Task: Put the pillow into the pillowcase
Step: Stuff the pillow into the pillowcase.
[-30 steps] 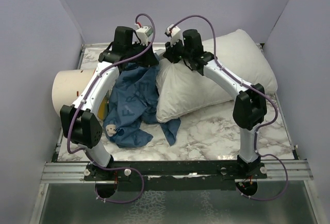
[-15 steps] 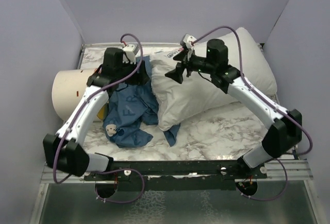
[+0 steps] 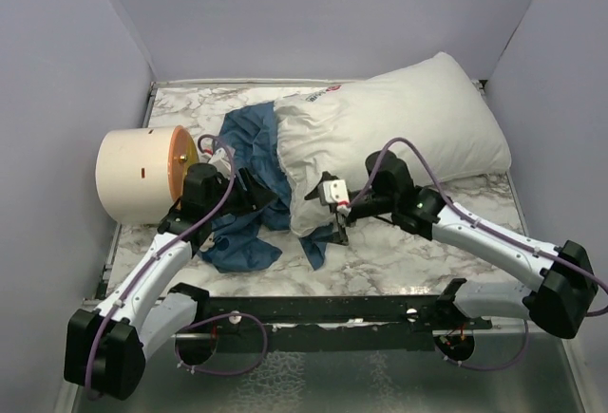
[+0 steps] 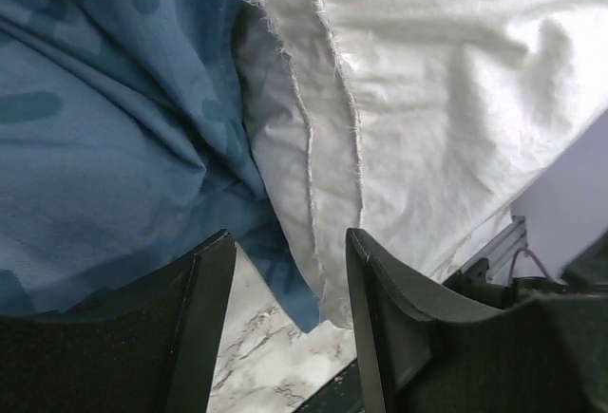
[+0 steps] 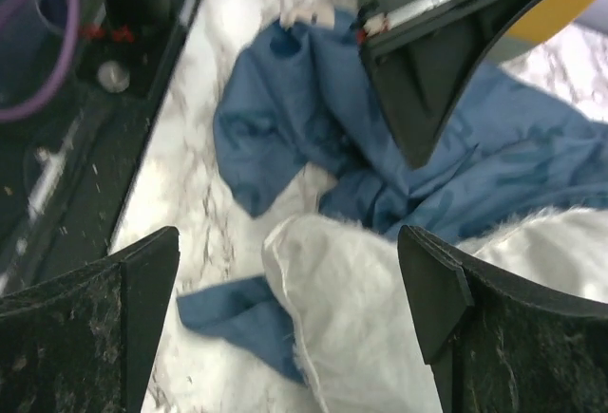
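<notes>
Blue cloth and white cloth meet just ahead of your left pincer [image 4: 287,242], whose jaws stand part open with nothing between them. The pillowcase [image 4: 104,128] lies beyond one finger and the frayed seam of the pillow [image 4: 446,100] beyond the other; you cannot tell whether either finger touches fabric. Your right pincer [image 5: 287,242] is spread wide and empty, hovering over the pillow's near-left corner. From above, the pillow lies on the marble table [image 3: 408,252] with its long axis running from near-left to far-right. Its seamed short end faces left against the crumpled pillowcase, with the red logo [image 3: 332,90] at that end's far corner. The pillowcase sits bunched between the pillow and a cream drum [image 3: 133,174], one flap showing from under the pillow's near corner.
</notes>
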{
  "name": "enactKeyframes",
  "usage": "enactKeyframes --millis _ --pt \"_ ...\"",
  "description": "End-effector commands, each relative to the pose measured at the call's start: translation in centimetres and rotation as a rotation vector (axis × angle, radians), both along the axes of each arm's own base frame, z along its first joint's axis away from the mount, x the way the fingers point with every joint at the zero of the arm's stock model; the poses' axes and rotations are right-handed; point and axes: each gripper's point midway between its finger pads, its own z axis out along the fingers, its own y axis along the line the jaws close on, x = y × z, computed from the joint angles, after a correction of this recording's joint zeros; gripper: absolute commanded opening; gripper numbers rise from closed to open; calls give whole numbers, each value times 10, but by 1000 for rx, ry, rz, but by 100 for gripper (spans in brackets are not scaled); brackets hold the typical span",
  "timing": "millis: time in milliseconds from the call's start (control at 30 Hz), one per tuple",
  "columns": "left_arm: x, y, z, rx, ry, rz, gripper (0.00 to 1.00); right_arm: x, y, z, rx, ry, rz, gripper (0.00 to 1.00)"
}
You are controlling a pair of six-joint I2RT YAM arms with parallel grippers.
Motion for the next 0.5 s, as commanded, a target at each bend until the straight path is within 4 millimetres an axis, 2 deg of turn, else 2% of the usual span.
enactKeyframes --millis 0,167,300,400,467 --pt "7 -15 30 -126 -65 11 54 12 -3 -37 -158 -198 -64 97" --pt "11 -19 7 -78 -31 49 63 39 5 -58 -270 -366 -155 97" --pt "11 -28 -9 -113 -8 68 64 66 5 -72 -323 -445 -261 95" --pt "12 -37 -15 -88 -11 64 64 84 2 -79 -350 -458 -363 88" --pt "16 -40 -19 -72 -13 67 64 94 -1 -80 -359 -454 -430 78"
